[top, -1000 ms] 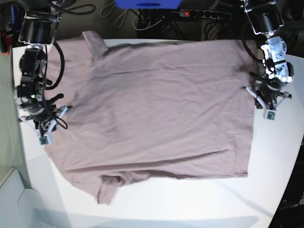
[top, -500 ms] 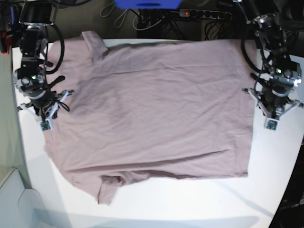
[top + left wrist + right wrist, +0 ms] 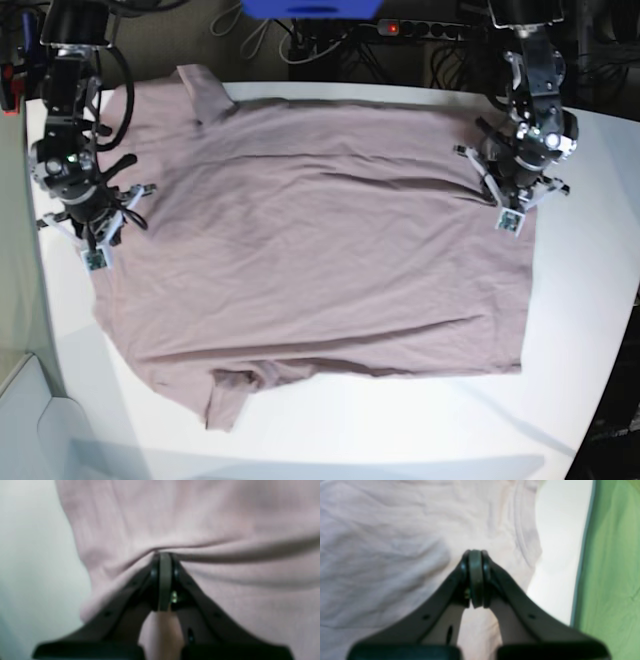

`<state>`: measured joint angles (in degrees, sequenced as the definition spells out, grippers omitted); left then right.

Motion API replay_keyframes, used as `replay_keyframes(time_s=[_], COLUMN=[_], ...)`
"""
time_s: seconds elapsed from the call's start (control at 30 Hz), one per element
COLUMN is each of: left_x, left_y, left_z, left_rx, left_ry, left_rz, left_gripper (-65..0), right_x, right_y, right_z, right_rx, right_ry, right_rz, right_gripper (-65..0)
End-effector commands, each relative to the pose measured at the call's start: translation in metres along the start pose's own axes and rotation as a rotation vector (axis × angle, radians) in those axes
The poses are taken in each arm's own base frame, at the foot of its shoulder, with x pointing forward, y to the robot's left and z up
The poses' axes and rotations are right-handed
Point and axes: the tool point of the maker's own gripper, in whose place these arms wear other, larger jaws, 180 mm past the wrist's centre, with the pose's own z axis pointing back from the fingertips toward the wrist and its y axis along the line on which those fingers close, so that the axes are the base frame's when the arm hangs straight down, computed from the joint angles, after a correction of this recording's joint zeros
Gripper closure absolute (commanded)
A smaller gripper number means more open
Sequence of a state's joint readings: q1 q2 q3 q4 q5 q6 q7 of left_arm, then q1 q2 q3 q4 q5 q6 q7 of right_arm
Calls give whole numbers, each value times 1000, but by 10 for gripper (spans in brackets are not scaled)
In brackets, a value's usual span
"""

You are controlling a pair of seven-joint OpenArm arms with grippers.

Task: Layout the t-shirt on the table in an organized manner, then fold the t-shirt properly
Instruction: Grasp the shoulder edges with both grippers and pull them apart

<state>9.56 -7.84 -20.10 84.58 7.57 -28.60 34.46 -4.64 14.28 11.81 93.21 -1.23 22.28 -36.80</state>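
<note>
So the t-shirt (image 3: 320,250) is spread out across the white bench (image 3: 590,300), lying sideways, taking up most of the middle. One short sleeve pokes up at the far left corner, the other sticks out at the near edge, a bit crumpled and folded on itself. The hem runs down the right side. Mostly flat, with some soft wrinkles running across the chest and a ridge of bunched cloth near the bottom.

The left arm's fingers (image 3: 508,200) are over at the far right of the shirt, by the hem corner. In its wrist view they're (image 3: 162,555) pressed tight together, and there's a fold of pink cloth pulled up into a little peak right at the tips, so it looks like it's pinching the shirt there. The hem edge and bare bench sit off to the left in that view.

The right arm's fingers (image 3: 95,240) are at the left side, around the collar end. In the wrist view they're (image 3: 475,552) pressed together too, hovering above the fabric (image 3: 395,555) with the ribbed neckline curving just beside them. No cloth is caught between them. There's a green surface (image 3: 612,567) past the bench edge (image 3: 557,542) on that side.
</note>
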Motion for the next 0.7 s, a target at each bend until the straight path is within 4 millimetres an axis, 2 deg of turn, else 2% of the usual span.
replay_keyframes(time_s=[0.0, 0.1, 0.2, 0.3, 0.4, 0.5, 0.67], left_x=[-64, -59, -63, -55, -47, -49, -58], left_y=[-7, 5, 25, 40, 52, 66, 87], left_z=[-2, -21, -31, -38, -43, -44, -37], left_rx=[-34, -36, -26, -14, -4, 12, 44], left_ry=[235, 236, 262, 251, 226, 241, 263], left_rz=[-36, -14, 3, 11, 18, 19, 3], left_gripper=[-3, -3, -3, -3, -3, -3, -3], right_x=[6, 5, -2, -12, -20, -30, -39], right_y=[-6, -3, -2, 3, 4, 13, 13], right_z=[4, 4, 4, 5, 3, -4, -26], right_rx=[-13, -8, -5, 5, 11, 32, 47], right_ry=[-23, -22, -8, 14, 35, 62, 110], right_rz=[4, 10, 7, 10, 5, -26, -67], right_gripper=[0, 0, 0, 0, 0, 0, 0])
